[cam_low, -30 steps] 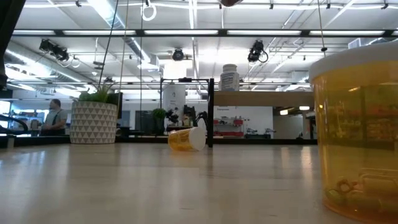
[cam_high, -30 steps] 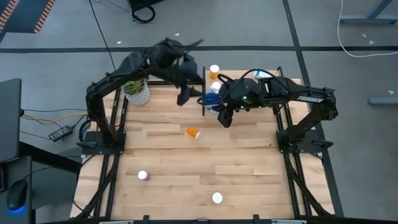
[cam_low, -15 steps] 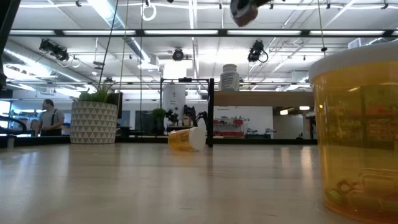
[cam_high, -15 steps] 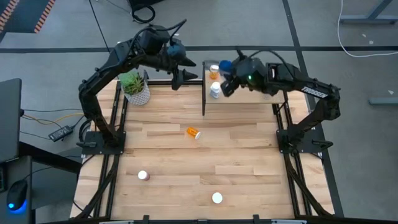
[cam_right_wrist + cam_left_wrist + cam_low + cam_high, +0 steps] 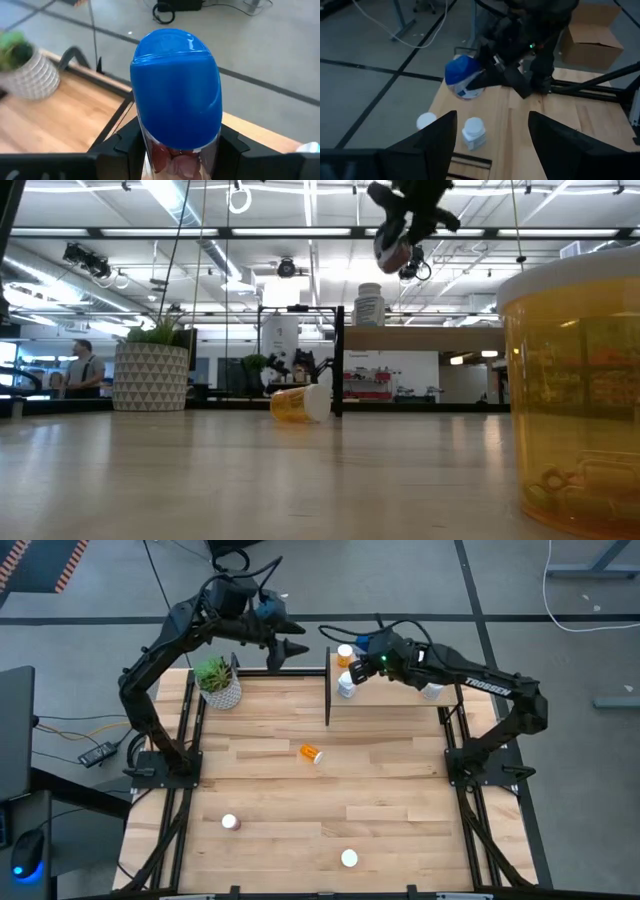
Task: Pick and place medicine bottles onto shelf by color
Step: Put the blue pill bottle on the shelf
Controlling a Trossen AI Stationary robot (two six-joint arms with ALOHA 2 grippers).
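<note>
My right gripper (image 5: 368, 654) hovers over the shelf's (image 5: 395, 692) far left corner, shut on a rounded blue medicine bottle (image 5: 175, 95), also seen from the left wrist (image 5: 462, 76). On the shelf stand an orange bottle (image 5: 345, 653) and a white bottle (image 5: 347, 686). Another orange bottle (image 5: 312, 753) lies on its side on the table. My left gripper (image 5: 290, 648) hangs open in the air left of the shelf, near the far edge, nothing between its fingers (image 5: 435, 145). My right gripper pinches the blue bottle by its clear body (image 5: 172, 159), just below the blue cap, one finger (image 5: 127, 147) on each side. The fingers come from the table's right, slanting down. The cap end sticks out past the fingertips. The bottle is lifted clear above the shelf.
A potted plant (image 5: 218, 680) stands at the far left. A pink bottle (image 5: 230, 822) and a white-capped one (image 5: 349, 858) stand near the front edge; in the low view an orange bottle (image 5: 575, 390) looms close on the right. A black post (image 5: 328, 690) marks the shelf's left end.
My right gripper has carried the blue bottle from in front of the shelf toward the far edge, over the shelf's far left corner, rolling and coming down into the low view. My left gripper has drawn back toward the far edge and up.
</note>
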